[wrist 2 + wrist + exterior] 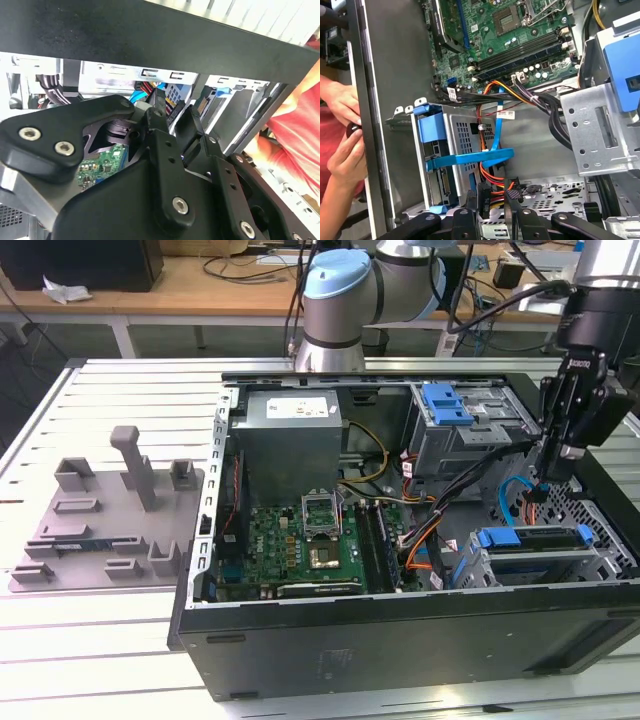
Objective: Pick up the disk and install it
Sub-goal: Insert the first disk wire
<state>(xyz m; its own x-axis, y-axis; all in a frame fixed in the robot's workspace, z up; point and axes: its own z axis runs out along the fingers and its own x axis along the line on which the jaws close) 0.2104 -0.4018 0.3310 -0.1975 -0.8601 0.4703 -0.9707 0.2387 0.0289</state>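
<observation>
Slatted metal table (100, 640) carries, in the exterior view, an open computer case (400, 640) with a grey fixture tray (100, 530) on the exterior view's left. We see the robot arm (340, 300) rising behind the case, and the gripper (553, 468) hanging inside it on the exterior view's right. It hangs above a lower drive cage (560, 565), where we see the disk (530, 538) in its blue carrier, seated in the cage. A blue latch is fixed to the upper cage. In the first wrist view we look down on the green motherboard (520, 35), the disk (431, 129) in its cage and a blue data cable (470, 159) crossing that cage. The gripper (491, 200) has its fingers (471, 197) parted on either side of a black connector (487, 195) with orange and red wires. We cannot tell whether they touch it. A person's hands (342, 105) rest at the case's outer wall. In the second wrist view the gripper (174, 112) again stands parted beneath the case's black edge (150, 40).
</observation>
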